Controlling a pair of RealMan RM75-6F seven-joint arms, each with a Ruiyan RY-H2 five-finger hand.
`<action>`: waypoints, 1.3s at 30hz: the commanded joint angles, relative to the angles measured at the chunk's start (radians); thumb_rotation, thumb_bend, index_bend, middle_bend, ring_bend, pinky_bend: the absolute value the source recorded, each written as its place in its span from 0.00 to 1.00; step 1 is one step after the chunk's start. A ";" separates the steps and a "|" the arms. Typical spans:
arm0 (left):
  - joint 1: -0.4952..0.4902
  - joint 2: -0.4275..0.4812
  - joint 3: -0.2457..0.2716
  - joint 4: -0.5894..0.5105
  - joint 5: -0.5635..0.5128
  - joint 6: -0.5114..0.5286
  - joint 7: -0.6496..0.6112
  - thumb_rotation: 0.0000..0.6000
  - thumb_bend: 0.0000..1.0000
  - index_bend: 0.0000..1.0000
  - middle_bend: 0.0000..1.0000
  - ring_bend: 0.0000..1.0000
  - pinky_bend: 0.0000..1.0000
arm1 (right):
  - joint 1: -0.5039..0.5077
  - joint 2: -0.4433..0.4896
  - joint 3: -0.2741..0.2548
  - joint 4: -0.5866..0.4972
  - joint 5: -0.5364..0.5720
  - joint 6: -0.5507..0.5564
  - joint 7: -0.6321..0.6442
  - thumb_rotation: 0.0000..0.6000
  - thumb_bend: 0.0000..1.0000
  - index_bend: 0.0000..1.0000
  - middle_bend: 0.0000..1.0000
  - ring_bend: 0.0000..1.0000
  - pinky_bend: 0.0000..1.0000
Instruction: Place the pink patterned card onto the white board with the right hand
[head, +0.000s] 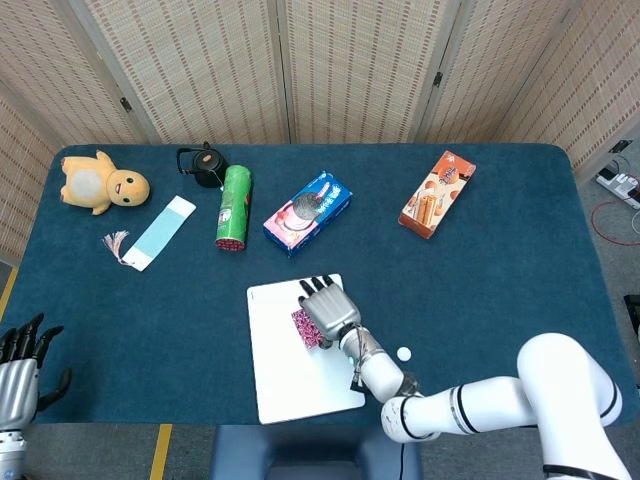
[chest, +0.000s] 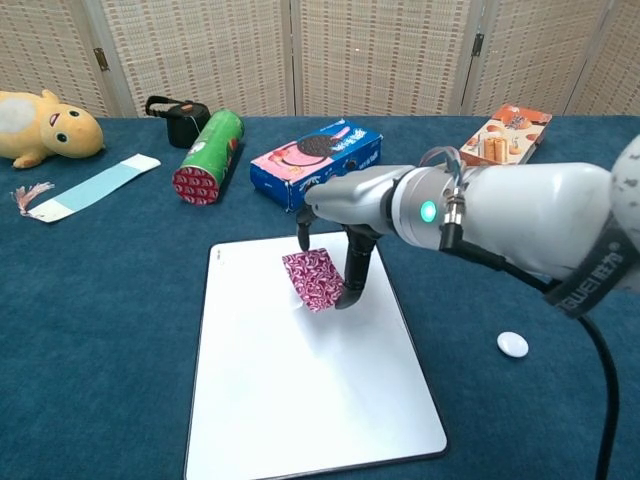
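Note:
My right hand (chest: 340, 225) (head: 326, 305) hangs over the white board (chest: 300, 400) (head: 290, 380), fingers pointing down. It pinches the pink patterned card (chest: 313, 279) (head: 305, 326), which is tilted and held just above the board's upper middle. In the chest view a shadow under the card falls on the board. My left hand (head: 20, 365) shows only in the head view, at the bottom left corner above the table's corner, fingers spread and holding nothing.
Behind the board lie a blue cookie box (chest: 316, 163), a green can (chest: 209, 156), a black pouch (chest: 176, 119), a light blue bookmark (chest: 85, 188) and a yellow plush toy (chest: 38, 125). An orange snack box (chest: 503, 134) sits far right. A small white disc (chest: 512, 344) lies right of the board.

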 joint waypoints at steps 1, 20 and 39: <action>0.001 0.001 0.000 0.001 0.000 0.000 -0.003 1.00 0.45 0.22 0.06 0.09 0.00 | 0.009 -0.005 -0.007 -0.003 0.008 0.007 -0.006 0.89 0.18 0.18 0.08 0.11 0.10; -0.022 0.003 -0.005 -0.026 0.018 -0.016 0.032 1.00 0.45 0.23 0.06 0.09 0.00 | -0.207 0.216 -0.207 -0.156 -0.376 0.071 0.214 0.89 0.18 0.24 0.12 0.05 0.10; -0.037 0.007 0.000 -0.075 0.031 -0.022 0.079 1.00 0.45 0.23 0.06 0.09 0.00 | -0.460 0.218 -0.361 0.010 -0.726 0.120 0.376 0.90 0.18 0.40 0.19 0.07 0.10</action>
